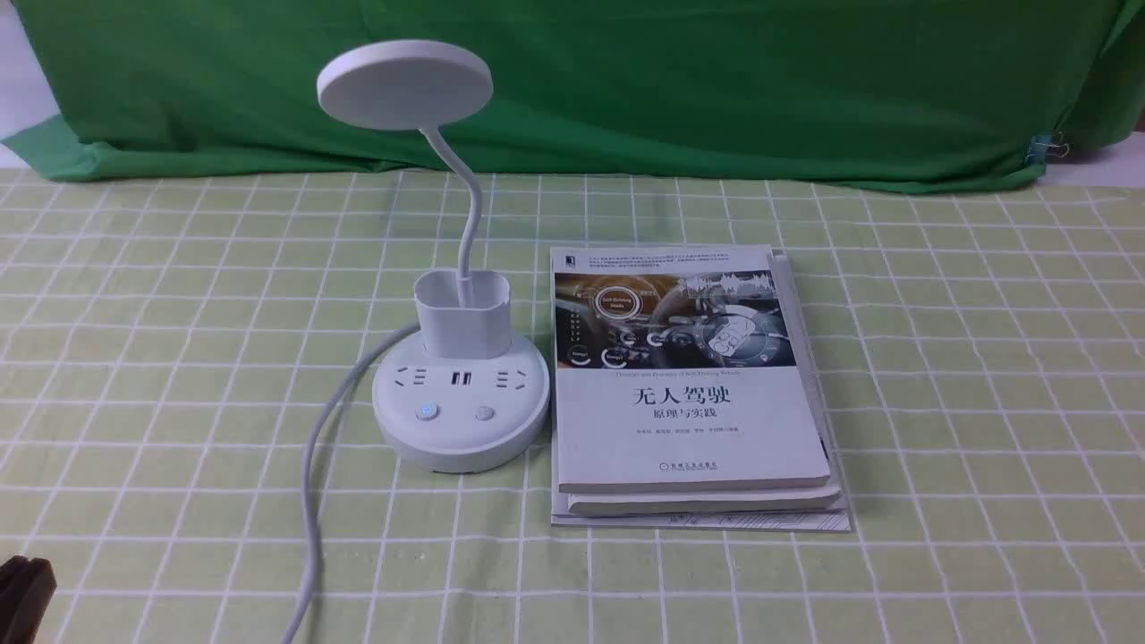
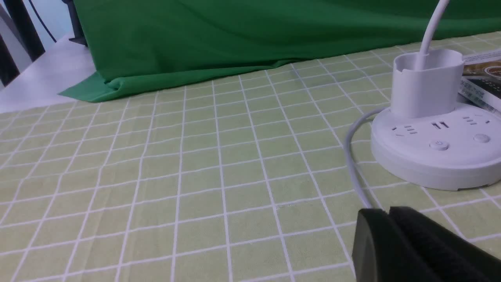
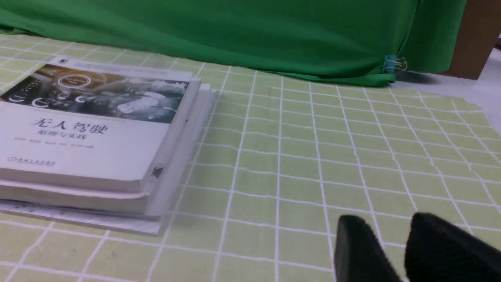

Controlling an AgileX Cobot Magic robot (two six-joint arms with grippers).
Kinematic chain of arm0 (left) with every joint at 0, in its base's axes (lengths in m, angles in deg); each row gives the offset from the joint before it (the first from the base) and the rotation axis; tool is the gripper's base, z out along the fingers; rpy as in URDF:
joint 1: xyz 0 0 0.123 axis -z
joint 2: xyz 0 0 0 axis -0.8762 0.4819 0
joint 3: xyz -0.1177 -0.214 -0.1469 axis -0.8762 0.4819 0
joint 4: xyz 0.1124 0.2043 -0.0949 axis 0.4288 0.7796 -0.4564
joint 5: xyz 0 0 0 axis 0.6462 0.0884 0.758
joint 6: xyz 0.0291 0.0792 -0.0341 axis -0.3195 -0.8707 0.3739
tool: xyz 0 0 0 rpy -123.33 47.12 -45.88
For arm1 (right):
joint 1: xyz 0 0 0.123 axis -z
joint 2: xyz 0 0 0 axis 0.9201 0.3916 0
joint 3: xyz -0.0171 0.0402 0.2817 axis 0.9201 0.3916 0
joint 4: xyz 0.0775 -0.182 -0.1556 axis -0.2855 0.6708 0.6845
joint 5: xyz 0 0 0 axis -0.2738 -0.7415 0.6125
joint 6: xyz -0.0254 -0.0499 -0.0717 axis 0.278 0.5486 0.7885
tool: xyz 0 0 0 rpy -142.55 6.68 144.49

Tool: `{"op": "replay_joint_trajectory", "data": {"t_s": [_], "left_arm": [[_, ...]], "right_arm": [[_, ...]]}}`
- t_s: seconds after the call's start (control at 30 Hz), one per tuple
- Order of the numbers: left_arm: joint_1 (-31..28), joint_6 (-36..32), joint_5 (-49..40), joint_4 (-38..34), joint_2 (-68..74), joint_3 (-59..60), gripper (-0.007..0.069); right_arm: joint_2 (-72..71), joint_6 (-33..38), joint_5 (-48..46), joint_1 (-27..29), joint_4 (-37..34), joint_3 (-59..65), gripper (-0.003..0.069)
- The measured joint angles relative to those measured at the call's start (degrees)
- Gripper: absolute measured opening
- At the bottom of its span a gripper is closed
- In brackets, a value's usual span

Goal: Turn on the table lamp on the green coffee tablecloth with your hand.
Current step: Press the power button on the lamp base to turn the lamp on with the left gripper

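Black left end effector (image 2: 386,211), clenched empty, and black right end effector (image 3: 387,220), parted, are held clear of the white round-based plastic lamp (image 1: 461,438), placed buttons-forward on pale-green gridded cloth (image 1: 224,465), presumably for easy pressing.

The white table lamp (image 1: 461,402) stands upright left of centre on the pale yellow-green, white-gridded tablecloth (image 1: 966,402), its flat disc head raised on a curved neck, its round base bearing two buttons; the black left gripper (image 2: 389,211) has its fingers together, the black right gripper (image 3: 387,219) has them parted
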Motion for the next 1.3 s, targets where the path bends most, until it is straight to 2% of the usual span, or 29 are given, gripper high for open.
{"op": "replay_joint_trajectory", "data": {"t_s": [0.4, 0.53, 0.87, 1.3], "left_arm": [[0.0, 0.0, 1.15, -0.36, 0.0, 0.0, 0.0019], [0.0, 0.0, 5.23, -3.05, 0.0, 0.0, 0.0019], [0.0, 0.08, 14.71, -4.14, 0.0, 0.0, 0.0019], [0.0, 6.01, 20.98, -5.88, 0.0, -0.14, 0.0019]], "right_arm": [[0.0, 0.0, 0.0, 0.0, 0.0, 0.0, 0.0245], [0.0, 0.0, 0.0, 0.0, 0.0, 0.0, 0.0245], [0.0, 0.0, 0.0, 0.0, 0.0, 0.0, 0.0245], [0.0, 0.0, 0.0, 0.0, 0.0, 0.0, 0.0245]]}}
